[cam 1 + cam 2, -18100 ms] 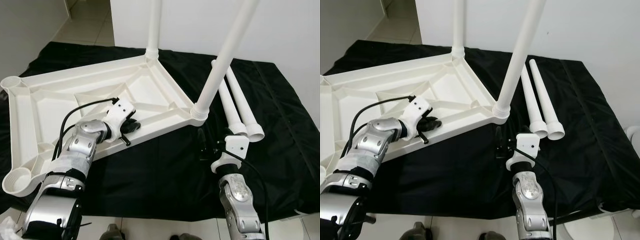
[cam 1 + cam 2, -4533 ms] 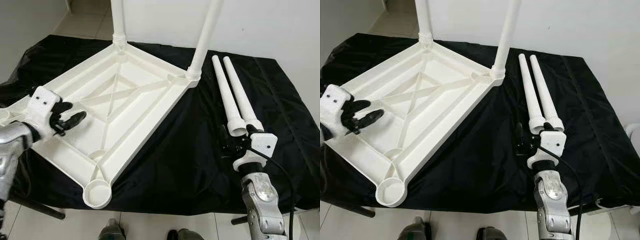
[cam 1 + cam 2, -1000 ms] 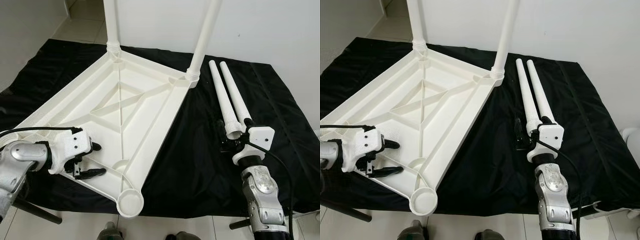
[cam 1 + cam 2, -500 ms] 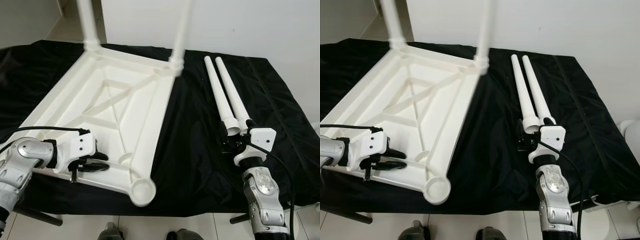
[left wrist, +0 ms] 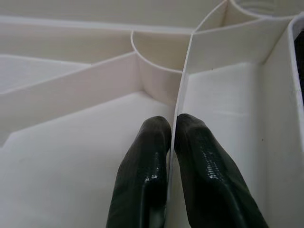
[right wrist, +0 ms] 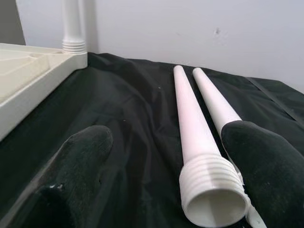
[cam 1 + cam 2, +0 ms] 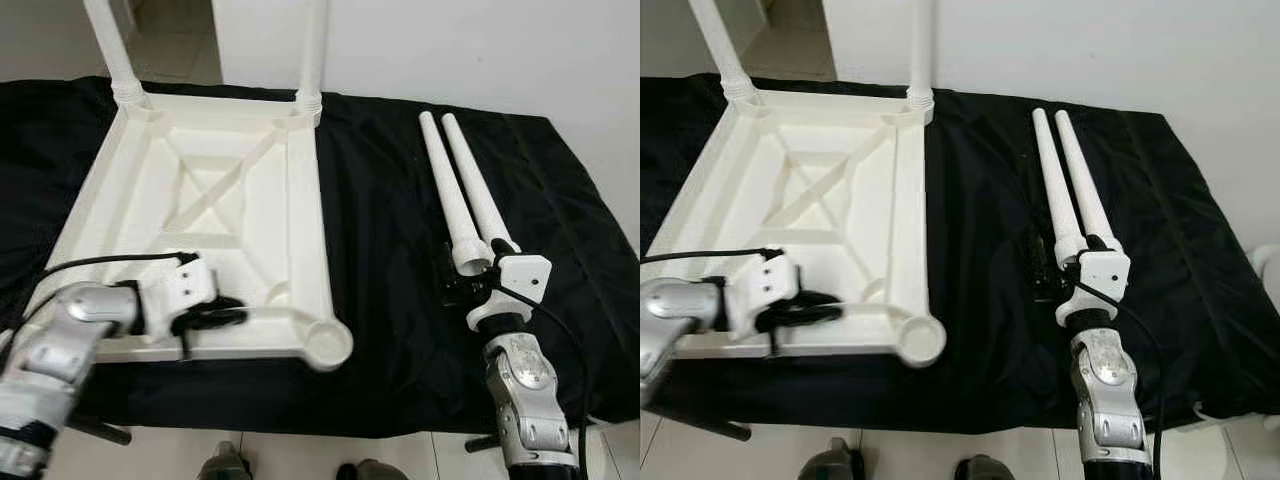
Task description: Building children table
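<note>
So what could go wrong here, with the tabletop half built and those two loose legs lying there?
1. The left pincer pinches only a thin inner rib of the upside-down white plastic tabletop; the rib might flex or slip if the top is turned.
2. The tabletop's near corner socket sits close to the edge of the black cloth, so a push could tip it off.
3. The open right pincer straddles one loose white plastic leg; its neighbour could get nudged and roll.

Wall: plain white [image 7: 480, 50], right behind the work surface.
Cover: black cloth [image 7: 390, 220], creased, draped over the whole surface and its front edge.
Floor: pale tiles [image 7: 300, 455] in front; more pale tiles [image 7: 175, 45] far left.
</note>
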Robot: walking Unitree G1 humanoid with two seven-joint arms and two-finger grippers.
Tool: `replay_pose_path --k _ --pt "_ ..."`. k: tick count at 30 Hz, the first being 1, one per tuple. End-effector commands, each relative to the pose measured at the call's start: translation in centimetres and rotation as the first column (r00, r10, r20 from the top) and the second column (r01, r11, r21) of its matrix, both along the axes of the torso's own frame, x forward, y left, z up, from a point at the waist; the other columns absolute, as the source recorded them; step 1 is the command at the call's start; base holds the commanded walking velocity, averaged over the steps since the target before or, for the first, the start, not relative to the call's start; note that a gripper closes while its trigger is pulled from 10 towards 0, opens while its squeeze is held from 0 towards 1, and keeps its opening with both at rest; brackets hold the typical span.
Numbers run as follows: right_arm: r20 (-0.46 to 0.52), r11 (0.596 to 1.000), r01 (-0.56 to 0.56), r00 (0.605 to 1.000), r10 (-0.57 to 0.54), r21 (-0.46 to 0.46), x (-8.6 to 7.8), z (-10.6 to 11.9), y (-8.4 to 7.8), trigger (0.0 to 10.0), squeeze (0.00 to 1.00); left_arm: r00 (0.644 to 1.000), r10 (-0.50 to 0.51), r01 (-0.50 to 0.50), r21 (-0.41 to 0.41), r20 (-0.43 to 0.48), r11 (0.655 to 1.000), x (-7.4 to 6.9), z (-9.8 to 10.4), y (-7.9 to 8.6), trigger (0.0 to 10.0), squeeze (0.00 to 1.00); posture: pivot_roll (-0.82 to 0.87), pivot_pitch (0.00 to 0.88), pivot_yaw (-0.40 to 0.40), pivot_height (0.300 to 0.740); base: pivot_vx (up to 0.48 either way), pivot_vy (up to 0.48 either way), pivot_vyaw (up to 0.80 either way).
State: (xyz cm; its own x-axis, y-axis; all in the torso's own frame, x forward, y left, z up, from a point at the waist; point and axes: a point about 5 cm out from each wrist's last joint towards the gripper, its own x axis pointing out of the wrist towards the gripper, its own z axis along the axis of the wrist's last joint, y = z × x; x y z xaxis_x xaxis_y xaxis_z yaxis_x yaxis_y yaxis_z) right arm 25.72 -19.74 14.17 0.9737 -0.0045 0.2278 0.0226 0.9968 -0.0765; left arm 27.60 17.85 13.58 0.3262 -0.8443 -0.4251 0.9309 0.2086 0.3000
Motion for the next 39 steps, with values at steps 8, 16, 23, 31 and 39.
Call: replay_pose_path --k 8,16,23,31,39 --pt "-0.003 1.0 0.017 1.0 -0.017 0.013 -0.1 -0.2 0.0 10.0 0.0 0.998 0.029 -0.023 -0.108 0.062 0.994 0.3 1.1 -2.1 10.0 1.0 0.07 0.089 -0.05 0.74 0.0 0.0 0.0" --pt "0.009 0.999 0.036 0.999 -0.037 0.039 0.1 -0.1 0.1 10.0 0.0 0.994 0.103 -0.09 -0.26 0.036 0.961 0.6 2.4 -2.5 10.0 0.0 0.08 0.087 -0.04 0.74 0.0 0.0 0.0" --pt "0.006 0.995 0.073 0.997 -0.073 0.063 0.7 -0.1 0.1 10.0 0.0 0.981 0.194 -0.173 -0.411 0.009 0.895 1.2 4.1 -3.1 10.0 0.0 0.09 0.08 -0.039 0.74 0.0 0.0 0.0" --pt "-0.025 0.986 0.152 0.988 -0.15 0.076 1.4 -0.4 -0.4 10.0 0.0 0.962 0.272 -0.25 -0.531 -0.038 0.809 1.2 4.7 -4.4 10.0 0.0 0.08 0.055 -0.034 0.74 0.0 0.0 0.0" --pt "-0.027 0.98 0.183 0.983 -0.181 0.078 1.1 -0.6 -0.5 10.0 0.0 0.928 0.344 -0.352 -0.639 -0.143 0.684 -0.1 4.4 -6.2 10.0 0.0 0.07 0.009 -0.04 0.74 0.0 0.0 0.0"
